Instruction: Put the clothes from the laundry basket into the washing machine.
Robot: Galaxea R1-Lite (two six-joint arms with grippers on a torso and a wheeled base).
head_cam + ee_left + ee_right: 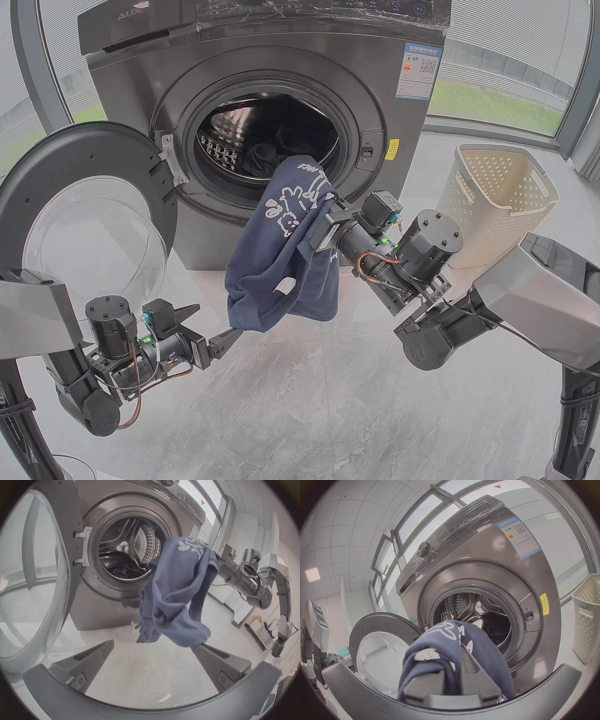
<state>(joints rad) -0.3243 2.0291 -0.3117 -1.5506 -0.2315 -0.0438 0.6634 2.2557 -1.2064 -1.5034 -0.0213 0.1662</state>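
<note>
Navy garment [281,250] clamped in the closed right hand [453,670], held high before the washing machine [375,94] mouth, likely to clear its rim | left hand [209,325] open, empty, low by the hem | garment hangs, long axis vertical, top edge toward that mouth | laundry basket [500,194] behind right arm

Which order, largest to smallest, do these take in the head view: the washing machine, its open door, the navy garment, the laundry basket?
1. washing machine
2. open door
3. navy garment
4. laundry basket
The last two look close in size, and the garment hangs nearer the camera, so their order is unsure.
</note>
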